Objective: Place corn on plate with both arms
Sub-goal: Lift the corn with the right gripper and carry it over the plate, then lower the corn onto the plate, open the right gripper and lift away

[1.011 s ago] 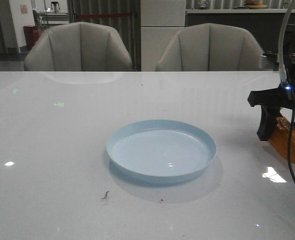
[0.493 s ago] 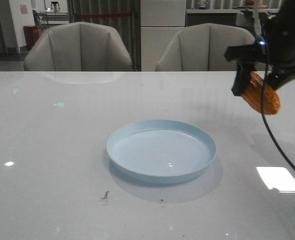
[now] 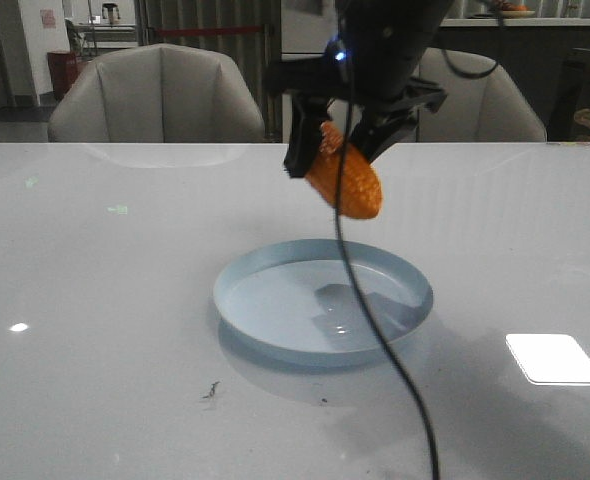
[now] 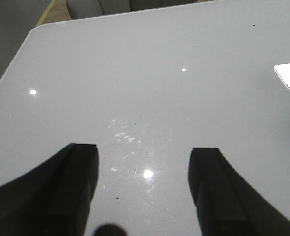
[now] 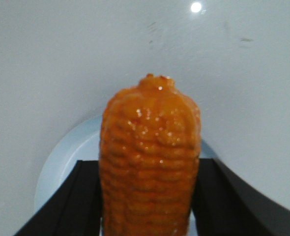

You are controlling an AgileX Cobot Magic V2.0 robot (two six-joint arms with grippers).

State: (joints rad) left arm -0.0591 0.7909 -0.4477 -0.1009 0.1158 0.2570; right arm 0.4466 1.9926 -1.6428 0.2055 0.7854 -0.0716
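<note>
**A:** Where is the corn cob (image 3: pixel 347 180) right now?

**B:** In the air, above the far part of the pale blue plate (image 3: pixel 275 340), not touching it. The right gripper (image 3: pixel 340 150) has it pinched between its two black fingers (image 5: pixel 76 206), one pressed to each side of the cob. In the front view it hangs tilted, its free end lower and pointing toward the camera and a little to the right.

**A:** Does the wrist camera agree?

**B:** Yes. In the right wrist view the orange cob (image 5: pixel 150 162) fills the middle, rows of glossy kernels running across it, with the plate's rim (image 5: pixel 56 157) showing behind and below it on the white table (image 5: pixel 46 59).

**A:** And the plate itself?

**B:** It sits flat near the middle of the table (image 3: pixel 95 300), nothing in it except a dark shadow or reflection on its surface; I cannot tell which.

**A:** What about the left arm?

**B:** It does not appear in the front view. Its own wrist camera shows the left gripper (image 4: pixel 144 191) with fingers (image 4: pixel 76 182) spread well apart, nothing between them, over bare tabletop (image 4: pixel 150 73) with a few light smudges and glare spots.

**A:** Anything else around?

**B:** A black cable (image 3: pixel 375 330) drops from the right arm across the front of the plate. Two grey chairs (image 3: pixel 157 95) stand behind the table's far edge.
</note>
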